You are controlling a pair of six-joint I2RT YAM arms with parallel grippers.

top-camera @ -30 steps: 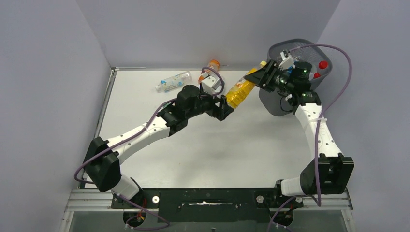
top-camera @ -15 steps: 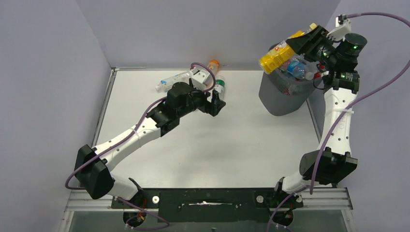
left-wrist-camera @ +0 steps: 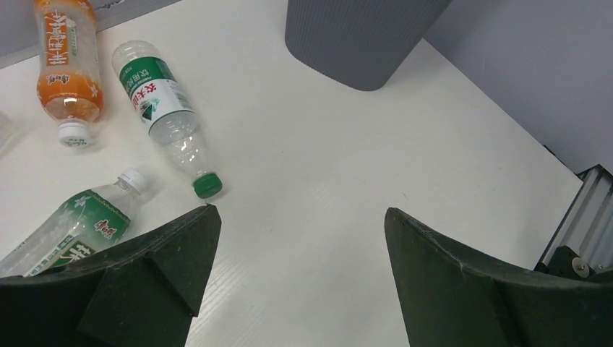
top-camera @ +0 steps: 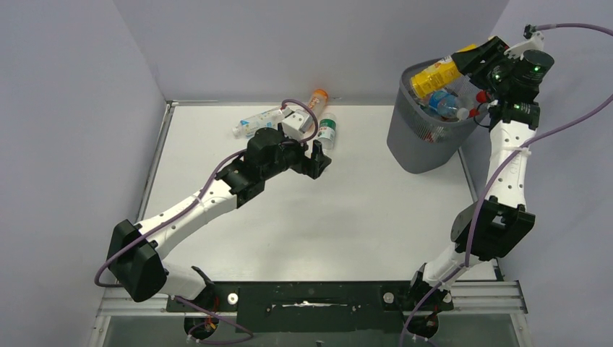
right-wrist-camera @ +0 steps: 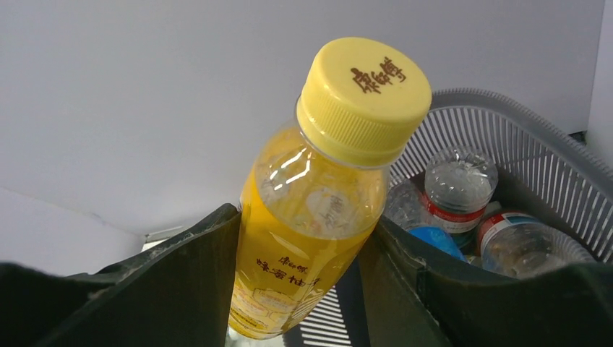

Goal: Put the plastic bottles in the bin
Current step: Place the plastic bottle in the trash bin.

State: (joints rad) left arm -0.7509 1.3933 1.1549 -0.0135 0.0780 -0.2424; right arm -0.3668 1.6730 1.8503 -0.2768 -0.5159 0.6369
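My right gripper (top-camera: 473, 59) (right-wrist-camera: 303, 217) is shut on a yellow bottle (top-camera: 436, 75) (right-wrist-camera: 318, 195) and holds it tilted over the rim of the bin (top-camera: 423, 148) (right-wrist-camera: 506, 123). Several clear bottles (right-wrist-camera: 459, 186) with red and blue parts lie inside the bin. My left gripper (top-camera: 318, 155) (left-wrist-camera: 300, 213) hangs open above bare table, with nothing between its fingers. Just beyond it lie an orange bottle (top-camera: 319, 96) (left-wrist-camera: 65, 65), a green-capped clear bottle (top-camera: 329, 131) (left-wrist-camera: 163, 108) and a white-capped green-labelled bottle (left-wrist-camera: 79, 228). A blue-labelled clear bottle (top-camera: 259, 121) lies farther left.
The bin (left-wrist-camera: 361, 36) stands at the table's far right corner, close to the grey walls. A purple cable (top-camera: 571, 119) loops from my right wrist out to the right. The table's metal edge (left-wrist-camera: 585, 217) runs on the right of the left wrist view.
My right arm has swung the yellow bottle up from beside the bin to above its rim. My left arm has drawn back left, uncovering the green-capped bottle.
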